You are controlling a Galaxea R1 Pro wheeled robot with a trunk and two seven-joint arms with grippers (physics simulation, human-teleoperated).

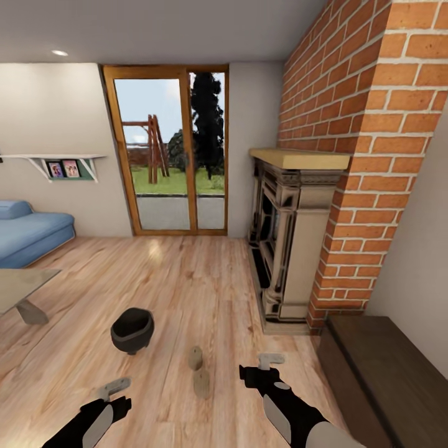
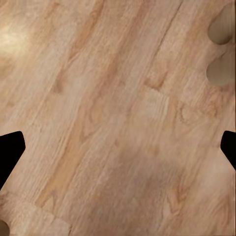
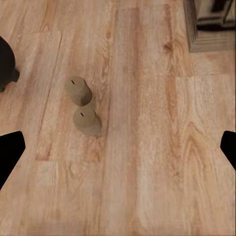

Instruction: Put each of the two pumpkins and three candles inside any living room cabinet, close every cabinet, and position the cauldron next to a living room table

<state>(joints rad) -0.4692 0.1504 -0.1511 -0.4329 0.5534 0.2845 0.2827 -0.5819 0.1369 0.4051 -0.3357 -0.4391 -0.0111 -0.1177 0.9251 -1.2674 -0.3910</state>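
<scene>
The wood plank floor (image 1: 186, 280) spreads across the living room, running back to a glass door (image 1: 167, 149) at 12 o'clock in the head view. A brick chimney (image 1: 373, 155) with a stone fireplace (image 1: 292, 236) rises at 2 o'clock. The dark-brown cabinet (image 1: 386, 367) lies low at 4 o'clock, against the wall just past the brick, its fronts closed as far as can be seen. A blue sofa (image 1: 31, 233) sits at 9 o'clock, and a corner of the grey table (image 1: 22, 283) juts in just below it. A wall shelf (image 1: 62, 163) with framed pictures hangs above the sofa.

The black cauldron (image 1: 132, 330) stands upright on the floor at 7 o'clock, near the table corner but apart from it.

Two tan candles (image 1: 198, 370) stand upright just beside each other at 6 o'clock, between the two arms; the right wrist view shows them as well (image 3: 83, 113).

The left pincer (image 1: 114, 388) hovers over bare floor, released and holding nothing. The right pincer (image 1: 271, 359) is likewise released and empty, its dark fingertips (image 3: 10, 152) spread wide.
</scene>
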